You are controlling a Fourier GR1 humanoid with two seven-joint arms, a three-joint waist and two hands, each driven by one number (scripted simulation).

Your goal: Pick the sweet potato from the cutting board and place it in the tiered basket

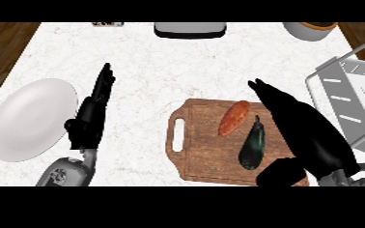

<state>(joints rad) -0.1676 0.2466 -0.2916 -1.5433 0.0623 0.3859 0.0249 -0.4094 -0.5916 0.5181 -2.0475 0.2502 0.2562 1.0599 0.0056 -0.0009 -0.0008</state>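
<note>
An orange sweet potato point(234, 117) lies tilted on the upper middle of the wooden cutting board point(203, 154). A dark eggplant point(252, 144) lies just right of it on the same board. My right hand point(303, 125) hovers over the board's right side, fingers straight and pointing up-left, their tips close to the sweet potato's upper end but apart from it. The tiered basket point(341, 94), a grey wire and slatted frame, shows at the right edge. My left hand point(91, 113) rests open at the left, fingers up, beside a white plate.
A white plate point(32, 118) lies at the left edge. At the counter's back stand a grey appliance point(190, 29), a bowl point(312, 30) at the right corner and a small dark item point(107, 24). Bare marble spreads between the hands.
</note>
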